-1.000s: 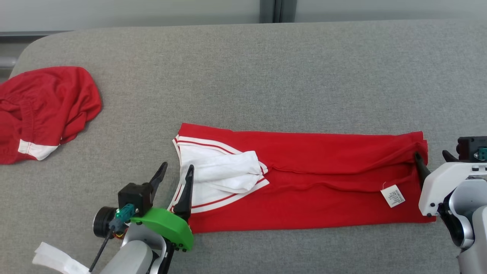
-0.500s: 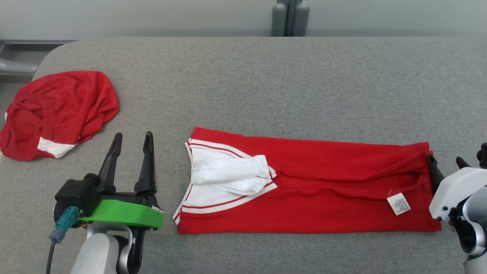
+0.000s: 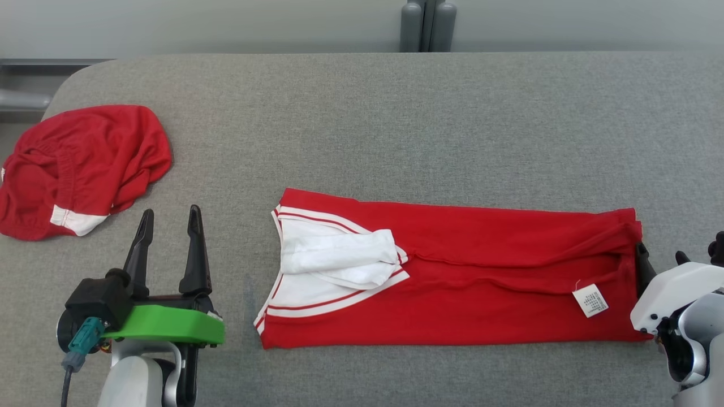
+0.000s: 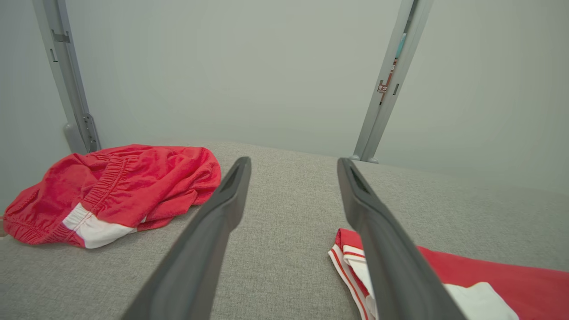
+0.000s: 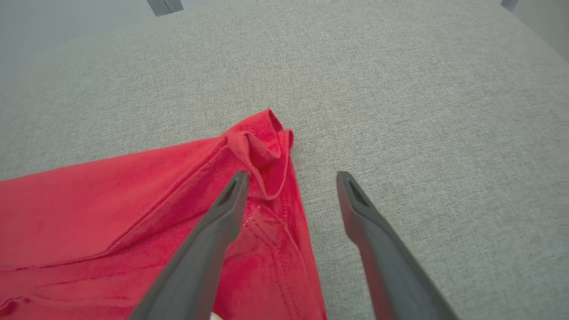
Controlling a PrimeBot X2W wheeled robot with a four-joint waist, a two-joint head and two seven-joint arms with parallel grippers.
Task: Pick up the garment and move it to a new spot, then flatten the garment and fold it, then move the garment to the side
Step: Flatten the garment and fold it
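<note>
Both wide open, nothing held; left claw (image 3: pixel 171 211) sits clear to the left of the garment (image 3: pixel 452 282), right claw (image 5: pixel 293 175) at its right hem; garment's flat, folded into a long strip, near-centre of counter (image 3: pixel 396 113); reckon crosswise fold + shift aside are left.

The folded garment (image 3: pixel 481 282) is soft red knit cloth, matt, with smooth white cloth panels and a white printed label (image 3: pixel 590 299) that looks paper-like. Beneath it the table (image 3: pixel 362 113) is covered in grey woven fabric, coarse and matt. Left of the folded garment, a crumpled garment (image 3: pixel 85 164) of the same matt red cloth, with a gathered waistband. Fingers of the left gripper (image 4: pixel 294 161) and right gripper (image 5: pixel 292 175) are dark, smooth and matt, apparently plastic. Left of the folded garment, a green bracket (image 3: pixel 164 330) in satin plastic; right of it, a white shell (image 3: pixel 670 291) in glossy plastic. Beyond it, grey posts (image 3: pixel 427 25) that are smooth and look like metal.
</note>
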